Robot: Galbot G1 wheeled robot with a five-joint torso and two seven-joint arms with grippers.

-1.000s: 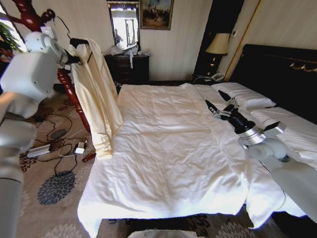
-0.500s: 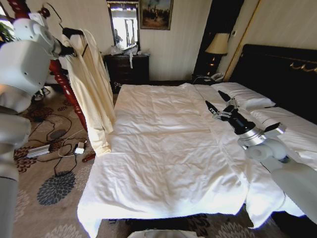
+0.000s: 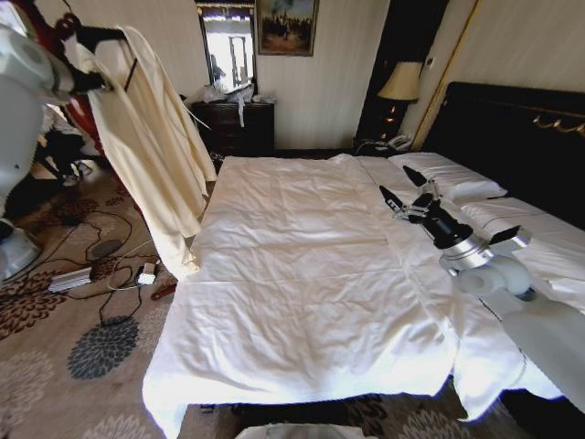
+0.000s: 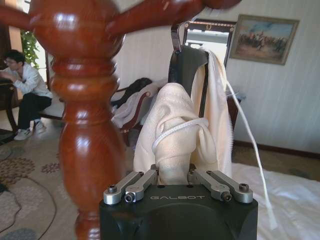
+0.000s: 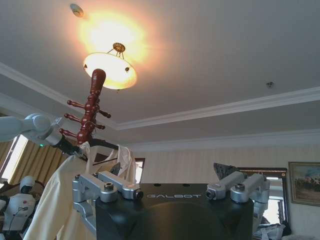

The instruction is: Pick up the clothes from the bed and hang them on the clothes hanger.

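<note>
The clothes (image 3: 146, 137), a pale cream long-sleeved shirt, hang on the black clothes hanger (image 3: 99, 35) high at the far left, off the bed (image 3: 302, 265). My left gripper (image 3: 97, 80) is raised beside the red-brown coat stand. In the left wrist view it (image 4: 173, 172) is shut on a bunched fold of the clothes (image 4: 175, 115), below the clothes hanger (image 4: 187, 65) and its metal hook (image 4: 175, 37). My right gripper (image 3: 398, 186) hovers open over the bed's right side near the pillows, fingers (image 5: 116, 169) pointing upward and holding nothing.
The turned wooden coat stand (image 4: 87, 100) rises right beside the left gripper. Cables and a power strip (image 3: 110, 274) lie on the patterned carpet left of the bed. A dark dresser (image 3: 236, 123) and a lamp (image 3: 402, 82) stand at the far wall.
My left arm has carried the hanger and shirt up and to the left, toward the coat stand, but the shirt's hem still hangs at the bed's edge. The right arm has not moved.
</note>
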